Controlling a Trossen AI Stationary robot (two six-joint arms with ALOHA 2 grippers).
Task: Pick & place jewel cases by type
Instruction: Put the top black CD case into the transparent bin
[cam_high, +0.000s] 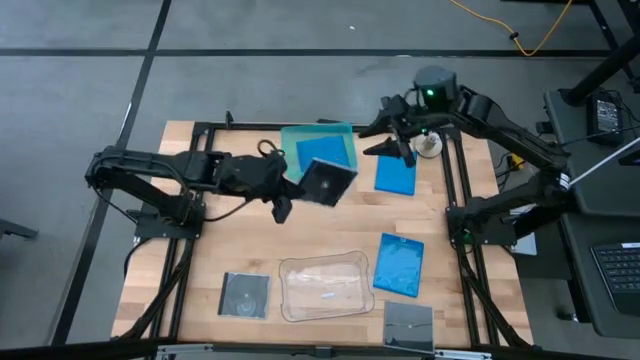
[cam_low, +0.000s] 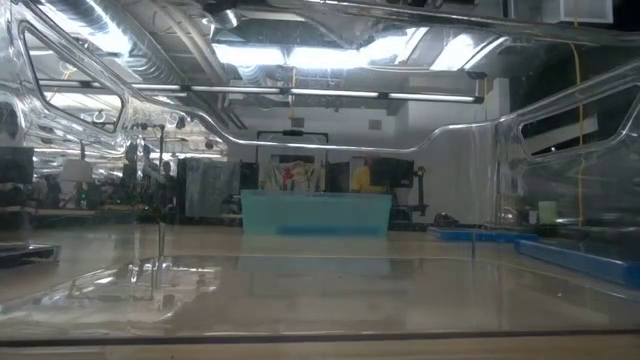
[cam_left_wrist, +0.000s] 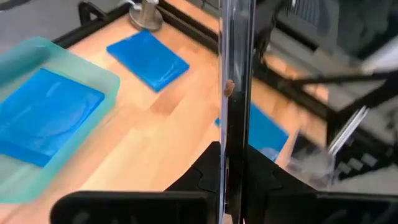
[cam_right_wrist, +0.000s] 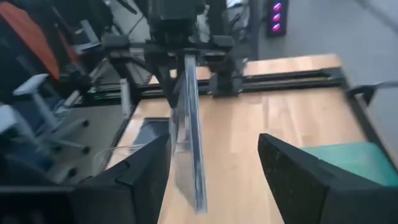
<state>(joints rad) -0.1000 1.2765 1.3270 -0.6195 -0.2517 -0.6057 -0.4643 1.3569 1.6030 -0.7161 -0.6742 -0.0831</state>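
Observation:
My left gripper (cam_high: 300, 182) reaches to the table's middle, shut on a dark grey square jewel case (cam_high: 326, 182), just near of the teal tray (cam_high: 345, 133). One blue case (cam_high: 322, 150) lies in that tray. Two more blue cases lie flat on the table, one far right (cam_high: 396, 173) and one near right (cam_high: 400, 265). Two dark cases lie at the near edge (cam_high: 245, 295) (cam_high: 408, 325). My right gripper (cam_high: 396, 146) hovers open above the far side, by the far blue case; its wrist view looks at the held case (cam_right_wrist: 189, 143). My left gripper pinches the dark case between its two fingers (cam_left_wrist: 205, 177), at one edge (cam_left_wrist: 235, 146). The fingers come slanting down from the table's left. The case is lifted clear of the table and juts out ahead of the fingers, edge-on in the left wrist view.
A clear rounded plastic tray (cam_high: 325, 288) sits near the near edge, between the dark case and the blue case. A metal post (cam_high: 430, 145) stands at the far right corner. A black frame (cam_high: 455, 190) borders the table. Bare wood lies around the table's middle (cam_high: 300, 235).

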